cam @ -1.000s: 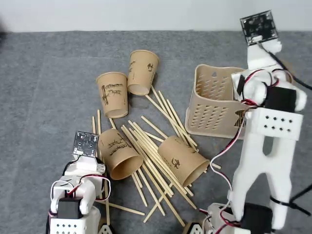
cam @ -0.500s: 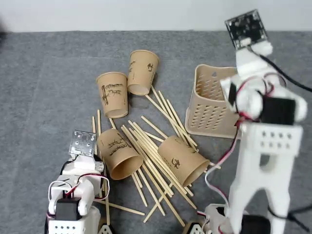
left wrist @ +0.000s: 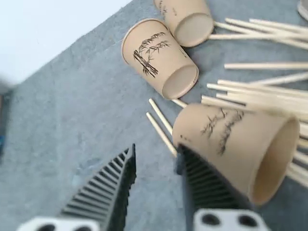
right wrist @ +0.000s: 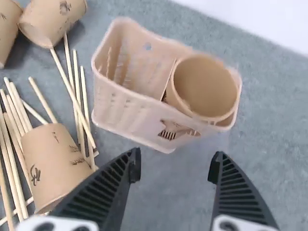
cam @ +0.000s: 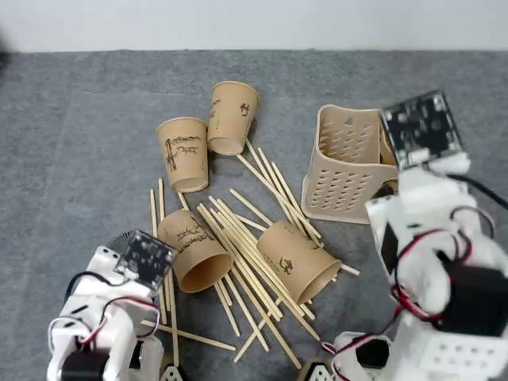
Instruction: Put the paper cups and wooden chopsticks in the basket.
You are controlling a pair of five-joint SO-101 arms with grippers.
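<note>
The grey, felt-like surface (cam: 71,159) runs back to a pale wall (cam: 238,20). The basket (cam: 341,171) stands upright on it at my right side. One paper cup (right wrist: 204,86) sits inside at one end, mouth upward. Four more cups lie on their sides to the basket's left: a far cup (cam: 232,117), a second cup (cam: 183,152) just beside it, a near cup (cam: 193,250) and a middle cup (cam: 298,260). The wooden chopsticks (cam: 246,254) are strewn loose between the cups, a few reaching the basket's foot. My left pincer (left wrist: 155,151) is partly open and empty, low over the surface. One finger is just beside the near cup's closed end; I cannot tell whether it touches. My right pincer (right wrist: 175,159) is partly open and empty above bare surface, just beside the basket's wall.
</note>
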